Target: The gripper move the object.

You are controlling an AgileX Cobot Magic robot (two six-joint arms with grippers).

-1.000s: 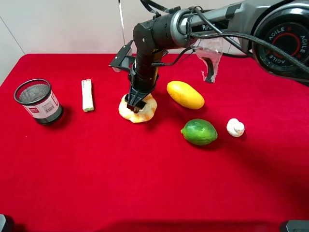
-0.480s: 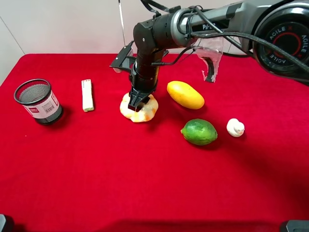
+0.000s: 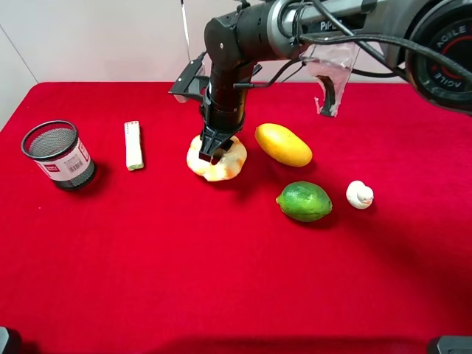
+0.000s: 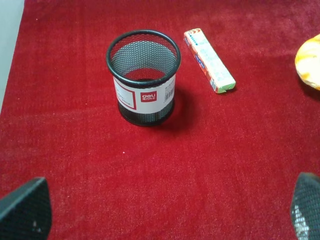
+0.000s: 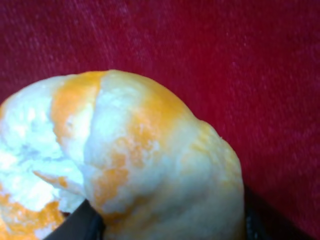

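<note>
The pale yellow-orange lobed doughnut pastry [image 3: 217, 159] hangs from my right gripper [image 3: 214, 147], lifted slightly above the red cloth, left of the yellow mango [image 3: 283, 144]. The right gripper's black fingers are shut on the pastry's rim. In the right wrist view the pastry [image 5: 135, 170] fills the lower left of the frame, with dark fingertips [image 5: 80, 225] at its lower edge. My left gripper shows only as two wide-apart black fingertips [image 4: 25, 207] at the corners of the left wrist view, open and empty. The pastry's edge also shows in that view [image 4: 309, 64].
A black mesh pen cup [image 3: 60, 155] stands at the left, also in the left wrist view [image 4: 144, 77]. A white candy stick [image 3: 133, 144] lies beside it. A green lime [image 3: 304, 201] and a small white duck figure [image 3: 360, 195] sit right of the pastry.
My right gripper has risen with the pastry in it; the pastry has lifted off the cloth and tilted, shifting slightly up and right.
</note>
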